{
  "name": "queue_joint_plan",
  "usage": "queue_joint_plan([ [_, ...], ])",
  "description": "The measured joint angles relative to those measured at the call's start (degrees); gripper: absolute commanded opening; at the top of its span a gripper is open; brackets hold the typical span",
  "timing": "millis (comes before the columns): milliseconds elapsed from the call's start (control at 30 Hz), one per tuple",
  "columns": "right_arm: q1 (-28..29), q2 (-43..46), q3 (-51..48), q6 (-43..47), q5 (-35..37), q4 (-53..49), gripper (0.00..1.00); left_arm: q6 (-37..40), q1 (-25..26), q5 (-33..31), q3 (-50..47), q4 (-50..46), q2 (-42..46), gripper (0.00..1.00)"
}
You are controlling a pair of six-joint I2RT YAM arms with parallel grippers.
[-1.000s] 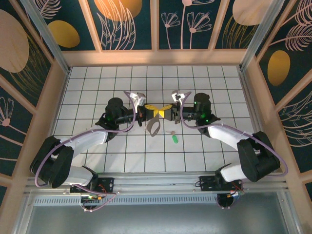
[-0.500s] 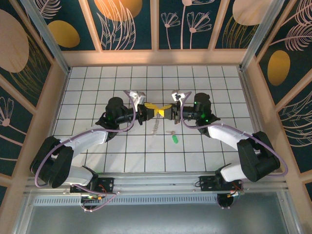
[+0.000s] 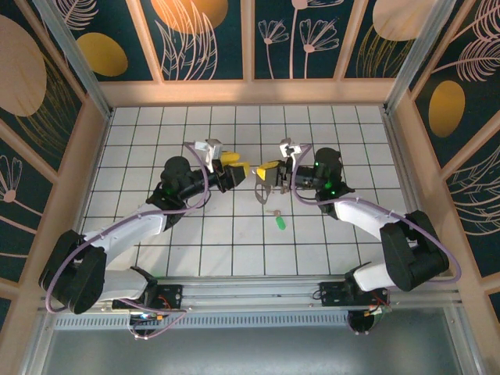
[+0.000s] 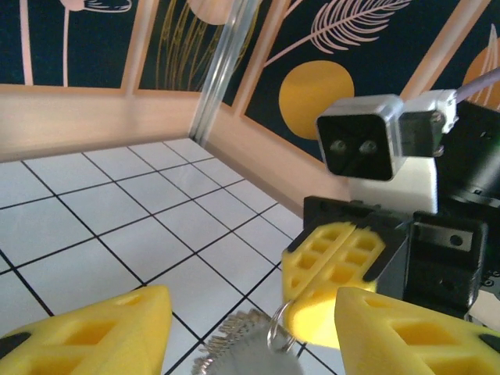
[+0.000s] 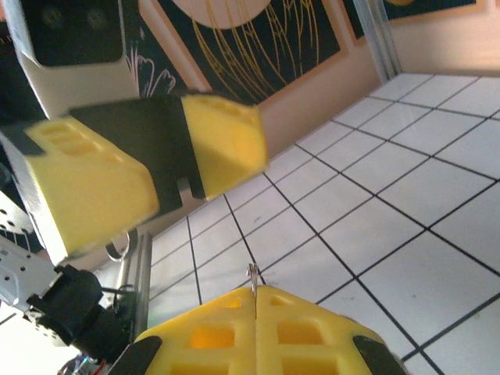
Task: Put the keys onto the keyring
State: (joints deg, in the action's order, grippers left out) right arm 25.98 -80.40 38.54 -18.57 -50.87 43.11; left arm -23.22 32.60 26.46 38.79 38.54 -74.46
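Top external: right pincer point(image 3: 269, 167) clenched on keyring point(image 3: 262, 191), loop dangling beneath it for threading (my guess). Left pincer point(image 3: 241, 169) alongside, jaws spread, free for keys point(image 3: 280, 223) lying near the right pincer.

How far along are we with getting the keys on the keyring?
Done: the keyring hangs from the shut right tool. In hand: the left tool stands open beside it, holding nothing. Left: the keys, green head, lie on the tiles, not yet on the ring.

Left tool point(image 3: 236, 165) agape; right tool point(image 3: 266, 167) clamped tight.
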Motion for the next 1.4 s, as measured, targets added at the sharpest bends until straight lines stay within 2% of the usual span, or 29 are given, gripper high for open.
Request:
queue_joint_plan([
  [333, -0.63, 0.11, -0.76, -4.63, -0.42, 8.66, 0.00, -3.78, -0.09, 2.49, -1.68, 3.96, -1.60, 0.60],
  [633, -1.14, -3.85, 0.15, -10.08, -2.10, 15.21, 0.00, -11.69, -4.44, 7.63, -3.67, 14.40, -3.23, 0.61],
  [800, -1.14, -5.81, 0.94, -12.92, -3.08, 17.94, 0.00, -14.60, -4.85, 10.58, -3.67, 18.32, -4.98, 0.61],
  [1400, 0.50, -7.67, 2.67, -14.88, -3.48, 20.09, 0.00, -18.62, -4.85, 15.41, -3.65, 23.78, -8.37, 0.50],
])
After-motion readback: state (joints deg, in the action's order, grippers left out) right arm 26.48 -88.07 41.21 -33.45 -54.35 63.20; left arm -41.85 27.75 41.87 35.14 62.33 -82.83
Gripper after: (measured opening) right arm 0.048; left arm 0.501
